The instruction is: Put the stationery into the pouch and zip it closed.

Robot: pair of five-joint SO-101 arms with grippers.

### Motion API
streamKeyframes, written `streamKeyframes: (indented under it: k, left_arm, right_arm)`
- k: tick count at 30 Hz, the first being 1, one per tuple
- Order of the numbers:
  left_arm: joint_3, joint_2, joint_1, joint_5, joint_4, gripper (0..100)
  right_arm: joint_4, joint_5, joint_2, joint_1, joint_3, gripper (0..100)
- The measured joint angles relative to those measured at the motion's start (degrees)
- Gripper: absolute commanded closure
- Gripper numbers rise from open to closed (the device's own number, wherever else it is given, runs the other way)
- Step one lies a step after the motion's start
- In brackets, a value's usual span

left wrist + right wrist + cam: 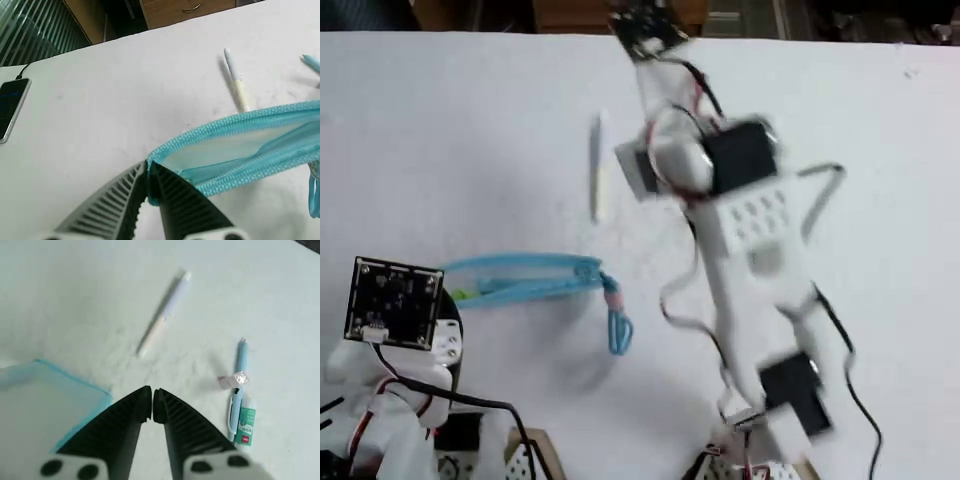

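Pouch point(520, 278), a flat light-blue fabric case with a looped wrist strap point(618, 328), lies on the white table point(440, 130) with its zip open; what it holds cannot be told. Left gripper point(148, 186): jaws pinching one end of the pouch at the zip, which steadies the mouth. Right gripper point(152, 405): jaws pressed together on nothing, above bare table just beside the pouch's corner. A slim white-and-cream pen point(161, 317) lies apart from the pouch. A light-blue clip pen point(240, 385) lies farther off, beside a small pink piece point(227, 381), perhaps an eraser, and a green-labelled item point(244, 426). Step in hand, as judged: loading, with these items not yet inside. The next move calls for the right jaws to spread, straddle the white pen crosswise and close near its middle.
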Motion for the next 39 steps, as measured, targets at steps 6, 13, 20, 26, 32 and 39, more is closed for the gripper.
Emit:
streamKeyframes:
  k: [6,13,20,26,32,39]
  left_arm:
    - [0.0,0.0,0.0,0.0,0.0,98]
    - [0.0,0.0,0.0,0.0,0.0,98]
    - [0.0,0.0,-0.3,0.0,0.0,98]
    - [0.1,0.0,-0.1,-0.1,0.0,98]
    - [0.1,0.0,-0.1,-0.1,0.0,98]
    - [0.1,0.0,-0.1,-0.1,0.0,98]
  right_arm:
    - [-10.8,-1.2,-2.1,1.7,13.3,87.3]
    - [-18.5,-12.0,17.6,-2.7,9.2,78.9]
    - [-20.7,-15.9,49.2,-5.3,-11.5,78.9]
    - [-8.1,-16.1,72.4,-5.0,-40.2,97.5]
    - [1.1,-12.6,80.4,-2.5,-56.9,98.1]
    - [1.5,-11.7,71.3,0.4,-48.6,98.1]
